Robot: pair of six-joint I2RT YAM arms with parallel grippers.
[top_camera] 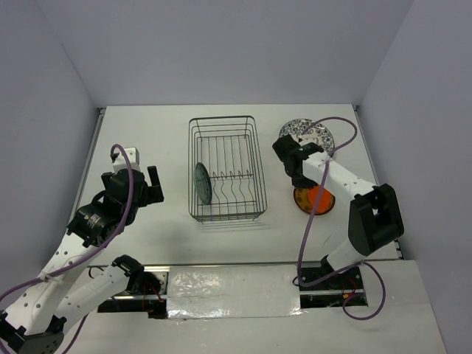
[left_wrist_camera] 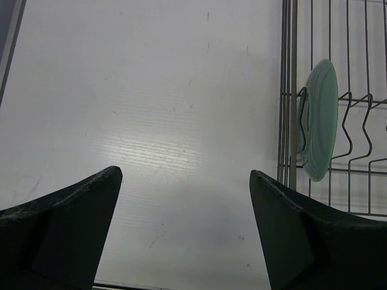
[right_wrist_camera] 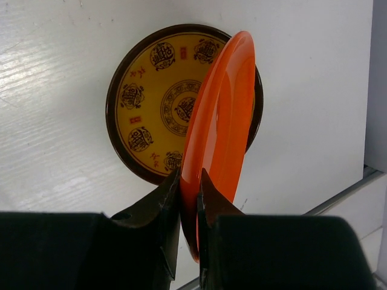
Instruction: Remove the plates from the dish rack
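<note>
The dark wire dish rack (top_camera: 226, 168) stands mid-table and holds one teal plate (top_camera: 202, 183) on edge at its left side; the plate also shows in the left wrist view (left_wrist_camera: 318, 119). My right gripper (right_wrist_camera: 190, 181) is shut on the rim of a red-orange plate (right_wrist_camera: 221, 115), held on edge just above a yellowish plate (right_wrist_camera: 157, 96) with a dark rim that lies flat on the table. In the top view the orange plate (top_camera: 316, 199) is right of the rack. My left gripper (left_wrist_camera: 184, 175) is open and empty over bare table left of the rack (left_wrist_camera: 289, 90).
A white plate with a dark floral pattern (top_camera: 308, 133) lies flat at the back right, beside the rack. The table's right edge (right_wrist_camera: 338, 196) runs close to the yellowish plate. Purple cables hang from both arms.
</note>
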